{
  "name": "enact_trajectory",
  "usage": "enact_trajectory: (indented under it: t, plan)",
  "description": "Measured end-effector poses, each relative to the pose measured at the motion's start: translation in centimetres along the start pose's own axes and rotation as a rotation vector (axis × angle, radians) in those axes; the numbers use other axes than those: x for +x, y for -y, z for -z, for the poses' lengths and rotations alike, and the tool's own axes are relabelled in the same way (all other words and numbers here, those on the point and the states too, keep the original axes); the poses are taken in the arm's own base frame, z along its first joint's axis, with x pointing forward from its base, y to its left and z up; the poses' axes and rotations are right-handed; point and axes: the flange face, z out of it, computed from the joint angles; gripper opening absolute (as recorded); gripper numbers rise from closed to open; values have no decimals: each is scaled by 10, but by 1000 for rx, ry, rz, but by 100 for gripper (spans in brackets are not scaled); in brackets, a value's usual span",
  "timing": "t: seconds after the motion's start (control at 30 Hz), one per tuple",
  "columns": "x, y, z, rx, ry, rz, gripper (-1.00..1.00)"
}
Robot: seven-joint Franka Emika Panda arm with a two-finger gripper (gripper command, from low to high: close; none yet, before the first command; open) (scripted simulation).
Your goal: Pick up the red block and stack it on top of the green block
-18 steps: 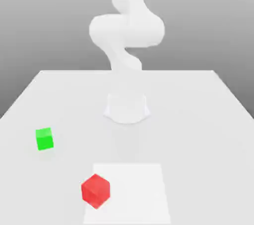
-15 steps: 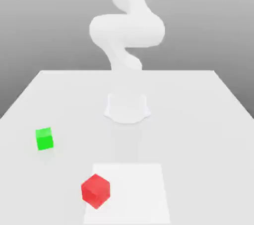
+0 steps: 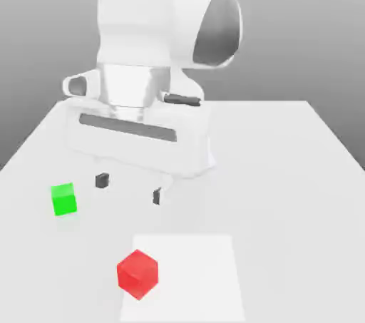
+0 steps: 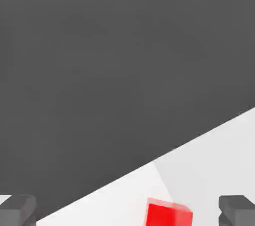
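The red block (image 3: 137,273) rests on the table near its front edge, on a paler square patch (image 3: 199,272). The green block (image 3: 63,200) sits apart from it, further back toward the exterior view's left. My gripper (image 3: 129,188) hangs open above the table between and behind the two cubes, its dark fingertips (image 3: 102,180) spread wide with nothing between them. In the hand view the red block (image 4: 168,212) lies between the two dark fingertips (image 4: 238,210), some way off.
The white table (image 3: 285,172) stretches to the exterior view's right. My bulky white hand and arm (image 3: 153,43) loom over the table's middle and back.
The arm has swung forward and down from an upright pose at the back; the hand now hangs over the table near the blocks. Neither block has moved.
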Motion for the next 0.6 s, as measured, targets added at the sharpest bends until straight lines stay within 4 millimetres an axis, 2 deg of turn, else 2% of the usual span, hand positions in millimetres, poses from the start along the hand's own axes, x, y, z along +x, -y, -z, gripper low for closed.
enact_trajectory:
  t: [0.13,0.3,0.33,0.5,0.53,0.6]
  plan:
    - [-6,-33,-71,-105,61,-95,0]
    - [-12,-45,-132,-126,74,-113,0]
    - [-13,-47,-142,-127,74,-113,-100]
    - [-13,-47,-142,-125,73,-113,-100]
    - [-14,-48,-147,-126,73,-113,-100]
    - [-13,-46,-137,-126,74,-114,-100]
